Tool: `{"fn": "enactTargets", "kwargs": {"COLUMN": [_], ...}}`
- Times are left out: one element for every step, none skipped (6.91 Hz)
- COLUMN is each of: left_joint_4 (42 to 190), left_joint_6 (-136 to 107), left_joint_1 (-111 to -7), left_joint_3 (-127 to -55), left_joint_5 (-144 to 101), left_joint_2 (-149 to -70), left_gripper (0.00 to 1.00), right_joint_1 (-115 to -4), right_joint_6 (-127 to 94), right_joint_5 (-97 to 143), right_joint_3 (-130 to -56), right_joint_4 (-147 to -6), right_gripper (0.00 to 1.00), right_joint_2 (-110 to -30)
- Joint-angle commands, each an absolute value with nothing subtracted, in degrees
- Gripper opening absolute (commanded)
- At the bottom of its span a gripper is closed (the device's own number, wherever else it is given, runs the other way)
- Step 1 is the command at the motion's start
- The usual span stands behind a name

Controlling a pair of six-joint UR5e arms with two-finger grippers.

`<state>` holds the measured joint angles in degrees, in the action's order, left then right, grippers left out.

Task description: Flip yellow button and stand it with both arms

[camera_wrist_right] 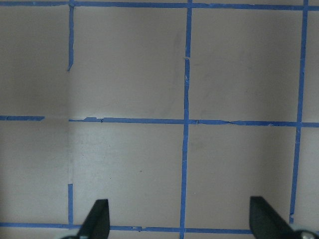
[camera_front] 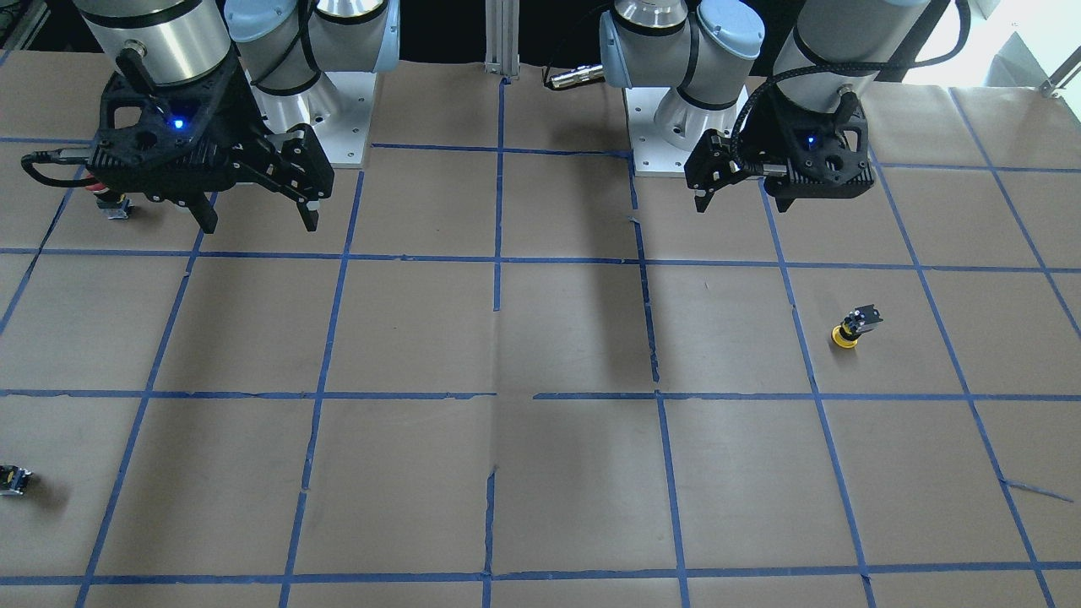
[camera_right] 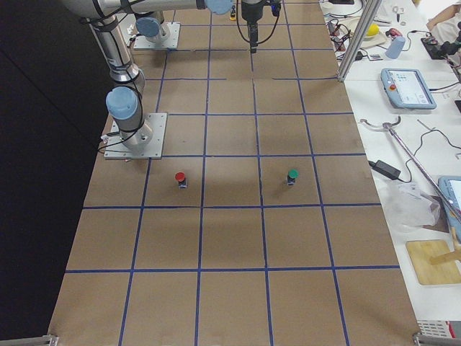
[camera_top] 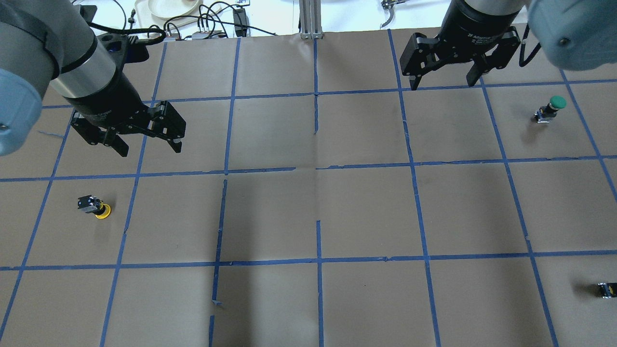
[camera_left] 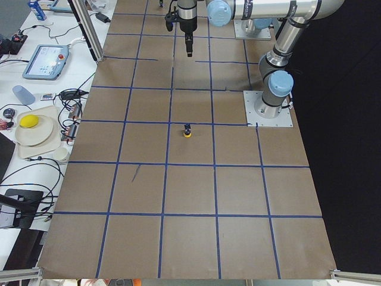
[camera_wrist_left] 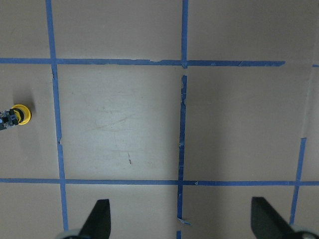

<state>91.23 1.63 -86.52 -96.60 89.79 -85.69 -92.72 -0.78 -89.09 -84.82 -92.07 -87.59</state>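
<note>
The yellow button (camera_top: 96,208) stands upside down on the paper-covered table, yellow cap to the right and black base to the left in the overhead view. It also shows in the front view (camera_front: 847,332), the exterior left view (camera_left: 187,131) and at the left edge of the left wrist view (camera_wrist_left: 17,115). My left gripper (camera_top: 149,148) hovers open and empty above the table, beyond the button and a little to its right; its fingers are wide apart in its wrist view (camera_wrist_left: 180,221). My right gripper (camera_top: 442,83) hangs open and empty at the far right (camera_wrist_right: 180,221).
A green-capped button (camera_top: 554,106) stands on the right side. A red-capped button (camera_right: 180,178) stands near the right arm's base. The red-capped button's base shows at the near right edge. Blue tape lines grid the brown paper (camera_top: 318,212).
</note>
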Motion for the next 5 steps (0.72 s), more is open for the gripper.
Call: {"fn": "enactTargets", "kwargs": {"left_joint_4": [91.2, 91.2, 91.3, 91.3, 91.7], "left_joint_6": [1.6, 1.6, 1.6, 1.6, 1.6], "left_joint_1": [-86.7, -86.7, -86.8, -86.9, -87.2], "left_joint_3": [-96.7, -96.7, -96.7, -96.7, -96.7], "left_joint_5": [89.7, 89.7, 89.7, 89.6, 89.5], "left_joint_2": [-85.6, -85.6, -85.3, -85.1, -84.8], "left_gripper": [1.0, 1.0, 1.0, 1.0, 1.0], "right_joint_1": [-92.7, -92.7, -92.7, -92.7, -92.7], "right_joint_6": [-0.4, 0.2, 0.3, 1.1, 3.9], "right_joint_5": [-89.0, -89.1, -89.1, -89.2, -89.9], "right_joint_3": [-84.7, -84.6, -84.7, -84.7, -84.7], "right_joint_4": [-92.0, -91.9, -91.9, -91.9, -91.9], "right_gripper": [1.0, 1.0, 1.0, 1.0, 1.0], "right_joint_2": [-87.5, -87.4, -87.5, -87.5, -87.5]}}
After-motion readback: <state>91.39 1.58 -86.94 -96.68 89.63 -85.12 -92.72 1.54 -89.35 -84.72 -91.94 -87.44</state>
